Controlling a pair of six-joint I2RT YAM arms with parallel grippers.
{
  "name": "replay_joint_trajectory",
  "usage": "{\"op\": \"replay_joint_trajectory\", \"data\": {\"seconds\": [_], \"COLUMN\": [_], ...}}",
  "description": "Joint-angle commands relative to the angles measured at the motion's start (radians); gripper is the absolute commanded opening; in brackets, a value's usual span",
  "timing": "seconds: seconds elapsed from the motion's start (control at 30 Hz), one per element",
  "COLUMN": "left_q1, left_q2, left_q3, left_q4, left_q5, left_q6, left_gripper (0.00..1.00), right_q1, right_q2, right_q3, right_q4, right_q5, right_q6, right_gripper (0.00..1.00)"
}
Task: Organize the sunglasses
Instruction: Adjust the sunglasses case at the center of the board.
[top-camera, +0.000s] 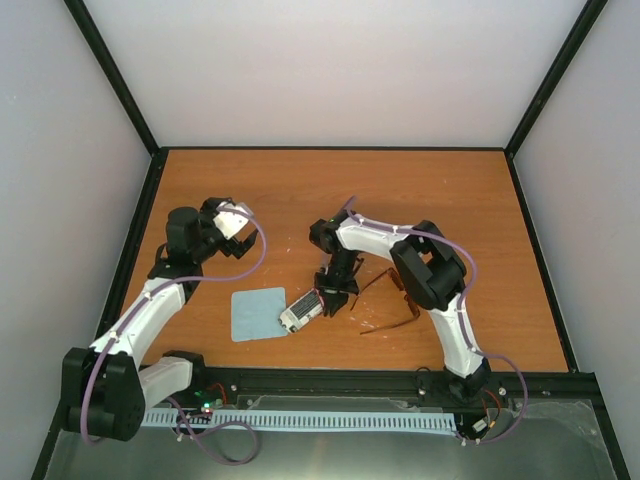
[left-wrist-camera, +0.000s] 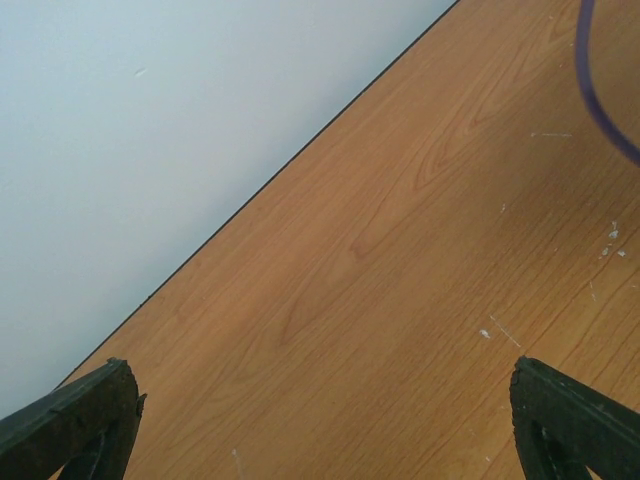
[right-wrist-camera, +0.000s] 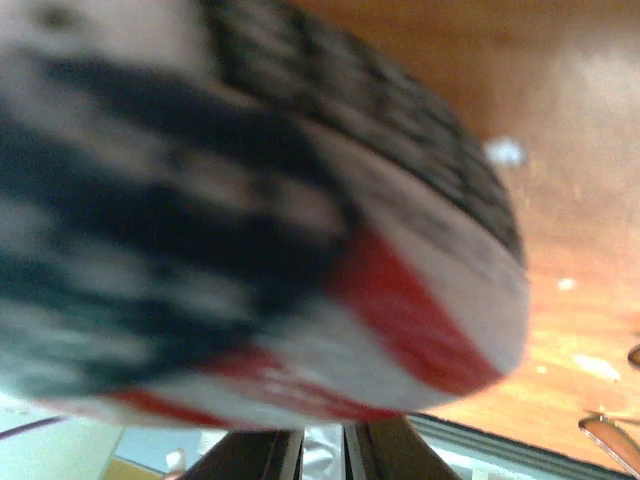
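One pair of sunglasses (top-camera: 405, 300), one striped case (top-camera: 302, 313), one blue cloth (top-camera: 258, 313).

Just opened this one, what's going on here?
The right pincer is down at one end of the striped case, with its fingers nearly together, seemingly nipping the case's edge. The case fills that wrist view in a blur. The sunglasses lie on the table just right of the pincer, arms spread and untouched. The blue cloth lies flat by the case's other end. The left pincer hangs wide open over bare wood, holding nothing.
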Motion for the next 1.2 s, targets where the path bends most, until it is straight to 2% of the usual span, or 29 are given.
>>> {"op": "replay_joint_trajectory", "data": {"seconds": [0.0, 0.3, 0.4, 0.5, 0.57, 0.67, 0.87, 0.93, 1.07, 1.17], "left_q1": [0.006, 0.006, 0.006, 0.006, 0.007, 0.014, 0.054, 0.084, 0.138, 0.141], "left_q2": [-0.011, 0.029, 0.051, 0.086, 0.109, 0.124, 0.082, 0.060, 0.027, -0.019], "left_q3": [0.005, 0.036, 0.056, 0.079, 0.091, 0.096, 0.061, 0.040, 0.002, -0.022], "left_q4": [-0.011, -0.037, -0.038, -0.038, -0.037, -0.030, -0.023, -0.013, -0.012, -0.036], "left_q5": [-0.009, 0.001, -0.013, -0.054, -0.082, -0.096, -0.120, -0.121, -0.097, 0.001], "left_q6": [0.011, -0.001, -0.013, -0.043, -0.080, -0.138, -0.197, -0.203, -0.205, -0.137], "left_gripper": [1.00, 1.00, 1.00, 1.00, 1.00, 1.00, 1.00, 1.00, 1.00, 1.00], "right_q1": [0.004, -0.051, -0.071, -0.073, -0.059, -0.016, 0.065, 0.068, 0.075, 0.069], "right_q2": [0.052, 0.113, 0.105, 0.055, 0.009, -0.009, 0.042, 0.042, 0.058, 0.062], "right_q3": [0.077, 0.206, 0.264, 0.335, 0.376, 0.409, 0.428, 0.428, 0.424, 0.418], "right_q4": [-0.018, -0.002, -0.048, -0.136, -0.163, -0.206, -0.226, -0.207, -0.209, -0.224], "right_q5": [0.081, 0.152, 0.198, 0.261, 0.285, 0.292, 0.250, 0.229, 0.233, 0.273], "right_q6": [-0.041, -0.048, -0.058, -0.066, -0.060, -0.055, -0.027, -0.003, 0.010, 0.016], "right_gripper": [0.11, 0.14, 0.19, 0.36, 0.52, 0.64, 0.68, 0.78, 0.78, 0.71]}}
